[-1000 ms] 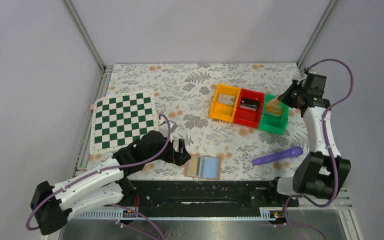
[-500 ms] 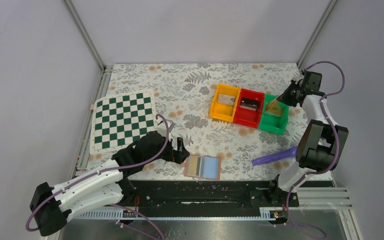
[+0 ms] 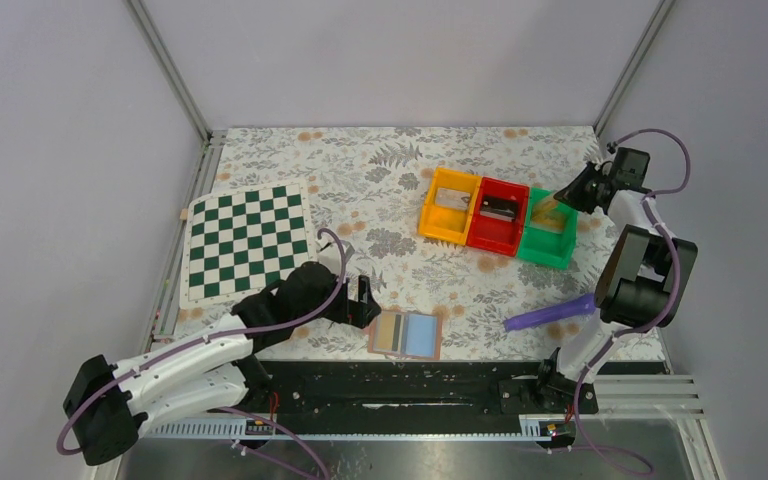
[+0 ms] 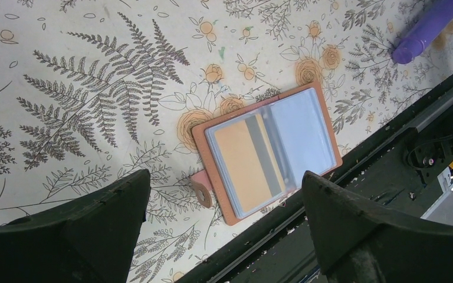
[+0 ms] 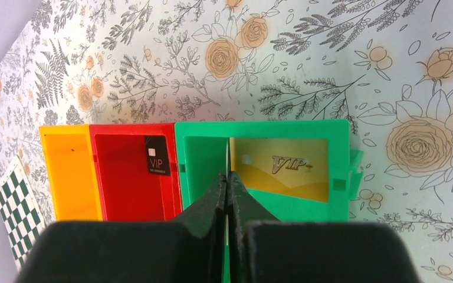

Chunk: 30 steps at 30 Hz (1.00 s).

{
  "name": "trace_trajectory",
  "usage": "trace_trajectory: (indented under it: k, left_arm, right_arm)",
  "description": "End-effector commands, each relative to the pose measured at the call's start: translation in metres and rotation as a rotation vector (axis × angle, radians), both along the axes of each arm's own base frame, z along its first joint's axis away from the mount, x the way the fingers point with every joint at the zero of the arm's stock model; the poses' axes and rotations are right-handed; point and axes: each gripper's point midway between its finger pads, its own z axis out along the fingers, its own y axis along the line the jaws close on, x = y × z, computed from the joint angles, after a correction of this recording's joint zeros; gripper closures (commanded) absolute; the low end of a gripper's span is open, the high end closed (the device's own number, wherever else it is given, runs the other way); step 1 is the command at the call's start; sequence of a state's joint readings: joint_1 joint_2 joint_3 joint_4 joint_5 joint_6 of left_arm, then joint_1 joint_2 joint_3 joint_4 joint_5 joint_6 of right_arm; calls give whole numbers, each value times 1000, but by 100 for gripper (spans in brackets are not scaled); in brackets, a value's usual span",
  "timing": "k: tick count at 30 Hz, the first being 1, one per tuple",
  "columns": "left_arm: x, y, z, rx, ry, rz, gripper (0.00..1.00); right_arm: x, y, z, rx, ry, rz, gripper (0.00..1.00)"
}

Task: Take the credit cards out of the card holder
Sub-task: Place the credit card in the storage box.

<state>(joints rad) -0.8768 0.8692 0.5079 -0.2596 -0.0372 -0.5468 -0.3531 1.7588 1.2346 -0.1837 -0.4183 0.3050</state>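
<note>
Hovering spread wide and empty beside the card holder (image 3: 406, 335) at the near edge, your left gripper (image 3: 363, 301) is readying for its orange card (image 4: 243, 164); your right gripper (image 5: 228, 177), pinched closed on a card, is hanging over the green bin (image 5: 259, 125).

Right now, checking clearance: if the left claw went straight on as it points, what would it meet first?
Most likely the open card holder, which lies straight ahead of the left claw; depth is hard to judge.
</note>
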Motion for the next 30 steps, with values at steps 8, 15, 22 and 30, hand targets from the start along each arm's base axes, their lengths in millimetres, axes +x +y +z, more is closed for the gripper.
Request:
trace_trajectory:
  k: [8, 15, 22, 30]
  left_arm:
    - [14, -17, 28, -70, -59, -5, 2]
    - [15, -21, 27, -68, -52, -13, 2]
    - [16, -16, 18, -37, -19, 20, 2]
    - [11, -14, 7, -33, 33, 39, 1]
  right_arm:
    - [17, -2, -4, 42, -43, 19, 98]
    - [20, -11, -3, 17, -36, -15, 91]
    - [24, -32, 15, -29, -9, -89, 76]
    - [15, -33, 48, -16, 5, -153, 72]
